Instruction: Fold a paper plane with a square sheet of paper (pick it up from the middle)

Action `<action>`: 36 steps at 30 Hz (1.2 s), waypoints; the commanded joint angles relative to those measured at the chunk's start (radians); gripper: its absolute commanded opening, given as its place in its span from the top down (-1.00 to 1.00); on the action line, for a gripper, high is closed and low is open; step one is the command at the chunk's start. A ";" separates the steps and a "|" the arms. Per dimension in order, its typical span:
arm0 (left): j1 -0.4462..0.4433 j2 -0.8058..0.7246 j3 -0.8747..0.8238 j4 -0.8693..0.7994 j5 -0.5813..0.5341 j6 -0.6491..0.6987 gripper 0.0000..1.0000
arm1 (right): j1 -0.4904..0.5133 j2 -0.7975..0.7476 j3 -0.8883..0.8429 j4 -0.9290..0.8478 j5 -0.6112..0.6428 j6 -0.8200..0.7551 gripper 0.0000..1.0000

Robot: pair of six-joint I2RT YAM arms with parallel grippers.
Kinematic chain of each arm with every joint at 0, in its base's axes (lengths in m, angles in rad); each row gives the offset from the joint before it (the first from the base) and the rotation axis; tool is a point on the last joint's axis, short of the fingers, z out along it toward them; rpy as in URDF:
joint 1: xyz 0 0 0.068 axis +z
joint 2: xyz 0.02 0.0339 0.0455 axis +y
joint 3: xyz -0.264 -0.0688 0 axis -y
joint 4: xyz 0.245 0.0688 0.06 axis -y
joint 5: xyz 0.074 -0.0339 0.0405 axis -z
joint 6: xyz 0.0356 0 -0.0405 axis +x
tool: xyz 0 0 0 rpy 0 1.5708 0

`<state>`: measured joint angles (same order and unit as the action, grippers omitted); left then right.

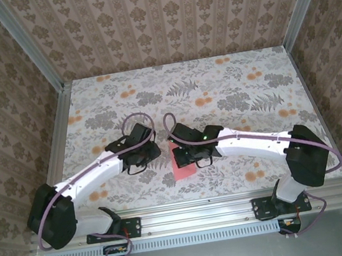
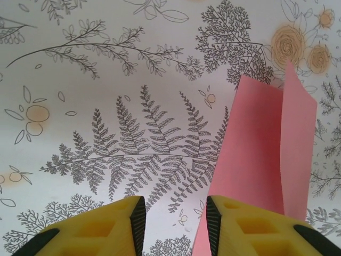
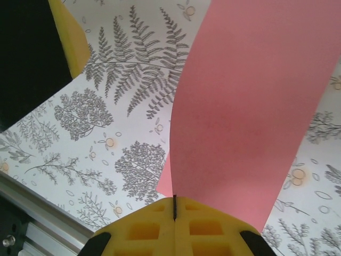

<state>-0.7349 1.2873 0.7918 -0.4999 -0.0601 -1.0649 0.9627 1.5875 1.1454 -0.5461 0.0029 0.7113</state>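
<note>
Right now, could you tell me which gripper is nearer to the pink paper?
Right. The right gripper is shut on an edge of the pink paper; the left gripper is open, the sheet beside one of its fingers, not between them.

No lettering, number, brand or sign can be read; the square sheet of paper (image 3: 250, 96) shows plain pink-red faces; the tablecloth (image 1: 242, 85) beneath it bears only printed ferns, leaves and orange flowers; the walls (image 1: 160, 13) around that cloth carry a repeating ornamental pattern without words.
</note>
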 commanded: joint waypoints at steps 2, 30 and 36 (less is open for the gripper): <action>0.010 -0.047 -0.042 0.014 0.023 -0.033 0.32 | 0.002 0.039 0.019 0.066 -0.084 -0.009 1.00; -0.180 0.119 -0.085 0.096 0.093 -0.125 0.93 | -0.221 0.134 -0.246 0.501 -0.561 -0.108 1.00; -0.194 0.177 -0.092 0.127 0.086 -0.148 0.96 | -0.255 0.149 -0.256 0.513 -0.632 -0.169 1.00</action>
<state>-0.9184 1.4418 0.7090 -0.3889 0.0372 -1.1755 0.7231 1.7184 0.9066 -0.0505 -0.5613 0.6003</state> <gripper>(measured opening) 0.051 0.056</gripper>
